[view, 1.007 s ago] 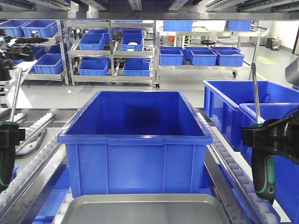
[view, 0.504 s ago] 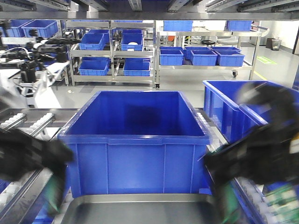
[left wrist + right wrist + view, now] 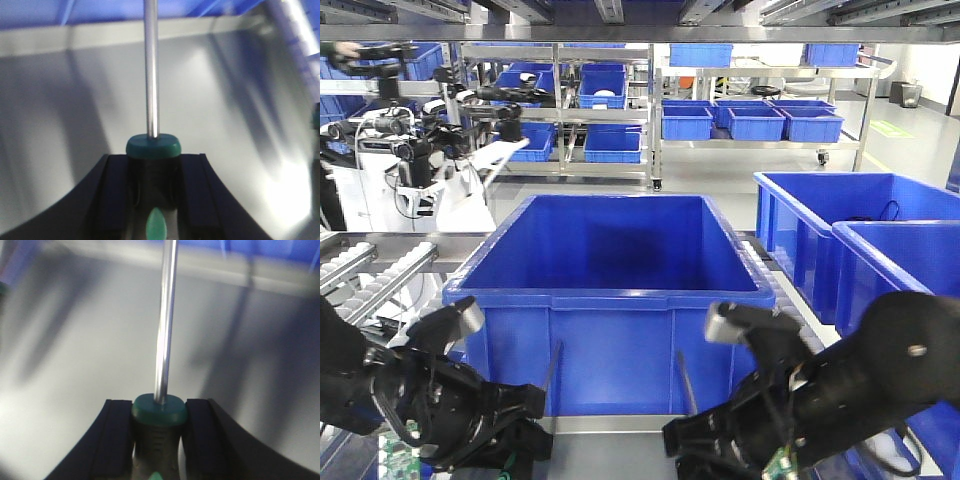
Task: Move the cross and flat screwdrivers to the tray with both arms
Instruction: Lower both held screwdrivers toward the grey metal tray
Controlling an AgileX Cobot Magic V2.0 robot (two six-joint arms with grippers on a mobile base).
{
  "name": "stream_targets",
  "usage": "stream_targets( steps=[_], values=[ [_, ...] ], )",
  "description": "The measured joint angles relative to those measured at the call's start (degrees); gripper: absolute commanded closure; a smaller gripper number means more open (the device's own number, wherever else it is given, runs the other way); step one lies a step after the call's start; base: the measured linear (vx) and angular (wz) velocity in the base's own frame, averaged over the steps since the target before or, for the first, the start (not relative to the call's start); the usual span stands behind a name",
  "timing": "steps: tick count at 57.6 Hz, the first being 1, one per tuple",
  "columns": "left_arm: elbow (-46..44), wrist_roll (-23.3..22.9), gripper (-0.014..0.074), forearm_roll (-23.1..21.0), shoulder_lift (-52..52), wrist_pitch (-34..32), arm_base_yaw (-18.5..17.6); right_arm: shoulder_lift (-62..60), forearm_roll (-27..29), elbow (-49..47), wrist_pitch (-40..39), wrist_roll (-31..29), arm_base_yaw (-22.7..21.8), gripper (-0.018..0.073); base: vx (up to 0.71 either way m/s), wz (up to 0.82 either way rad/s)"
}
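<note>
Left arm (image 3: 430, 400) and right arm (image 3: 880, 370) low before blue bin (image 3: 610, 330).

Black, bulky left arm (image 3: 430, 400) and right arm (image 3: 885, 370), rounded joints. Silver-grey caps (image 3: 461, 318) at wrists. Green circuit boards (image 3: 396, 456) exposed underneath.

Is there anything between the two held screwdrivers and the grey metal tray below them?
Nothing visible is. The left black-and-green steel screwdriver and the right screwdriver point over bare floor of the shallow grey metal tray.

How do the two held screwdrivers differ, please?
The left screwdriver sits in the left pincer, the right screwdriver in the right pincer. Seen from the front, the left shaft leans rightward, the right one leftward. Both show green collars and steel shafts, above the tray.
</note>
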Motion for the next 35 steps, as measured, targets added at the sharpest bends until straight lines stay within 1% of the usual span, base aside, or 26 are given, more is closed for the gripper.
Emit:
stream_targets(
  steps=[4, 9, 14, 17, 23, 29, 35],
  values=[
    [0.0, 0.0, 0.0523, 0.0, 0.1, 0.0, 0.0, 1.2, 0.4, 0.0, 0.2, 0.1, 0.0, 0.0400, 0.00, 0.00],
    [0.0, 0.0, 0.0459, -0.1, 0.1, 0.2, 0.0, 2.1, 0.4, 0.0, 0.3, 0.7, 0.0, 0.0302, 0.00, 0.00],
    [0.0, 0.0, 0.0370, 0.2, 0.1, 0.9, 0.0, 2.3, 0.5, 0.0, 0.3, 0.8, 0.0, 0.0185, 0.00, 0.00],
    [0.0, 0.0, 0.0302, 0.7, 0.1, 1.2, 0.0, 2.3, 0.5, 0.0, 0.3, 0.9, 0.0, 0.0107, 0.00, 0.00],
    [0.0, 0.0, 0.0181, 2.0, 0.1, 1.5, 0.0, 2.3, 0.6, 0.0, 0.3, 1.1, 0.0, -0.0006, 0.00, 0.00],
    [0.0, 0.0, 0.0083, 3.2, 0.1, 1.5, 0.0, 2.3, 0.7, 0.0, 0.3, 1.2, 0.0, -0.0067, 0.00, 0.00],
    [0.0, 0.0, 0.0029, 3.5, 0.1, 1.5, 0.0, 2.3, 0.9, 0.0, 0.3, 1.2, 0.0, -0.0068, 0.00, 0.00]
  ],
)
